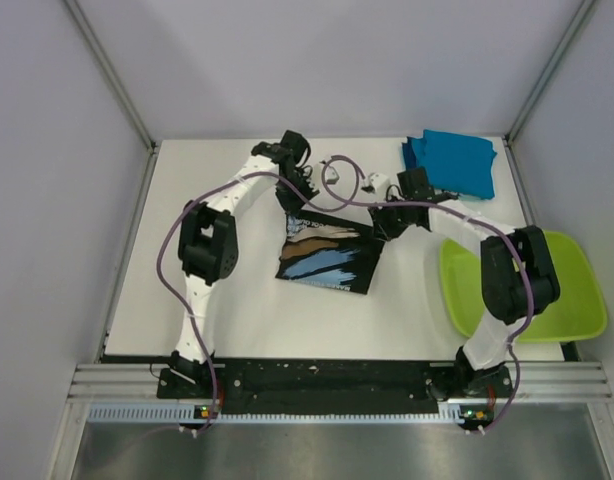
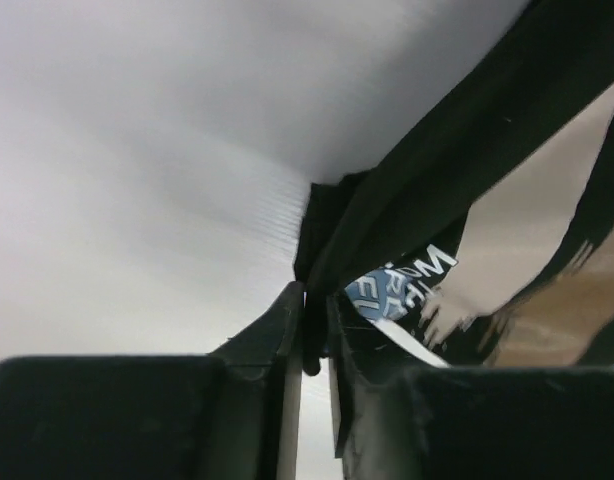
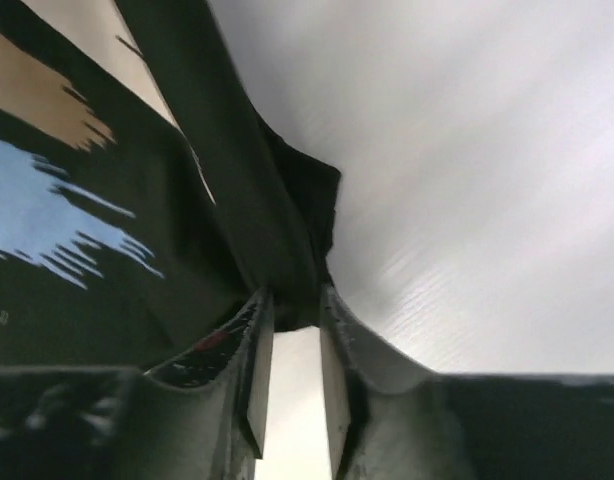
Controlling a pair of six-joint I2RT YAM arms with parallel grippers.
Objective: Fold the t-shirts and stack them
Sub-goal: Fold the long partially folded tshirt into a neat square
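Done: teal tees (image 1: 452, 162) stacked, far right.
Pending: black tee (image 1: 327, 258), mid-fold, unstacked.
Left fingers (image 2: 272, 345), right fingers (image 3: 249, 345): each pinching its far corners.

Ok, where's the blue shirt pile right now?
Top view: the blue shirt pile lies at the table's far right corner, beyond the green tub and up and to the right of the black shirt.

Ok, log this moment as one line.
left gripper: shut on black t-shirt | right gripper: shut on black t-shirt | teal t-shirts: folded, far right
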